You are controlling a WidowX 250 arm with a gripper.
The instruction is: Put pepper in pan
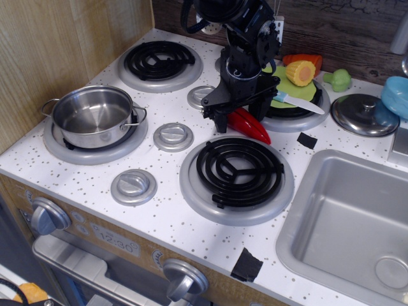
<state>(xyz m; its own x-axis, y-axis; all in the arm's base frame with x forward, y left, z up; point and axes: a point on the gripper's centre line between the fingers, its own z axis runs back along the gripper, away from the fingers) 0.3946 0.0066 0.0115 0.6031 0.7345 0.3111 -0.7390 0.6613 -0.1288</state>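
Observation:
The red pepper lies on the white stove top between the back right burner and the front right burner, its pointed tip toward the right. My black gripper is down over its stem end, with a finger on each side pressed against it, and the stem is hidden. The shiny steel pan stands empty on the front left burner, well to the left of the gripper.
A green plate with an orange-and-yellow toy vegetable and a knife sits behind the gripper. A steel lid, a green toy and a blue cup are at the right. The sink is front right.

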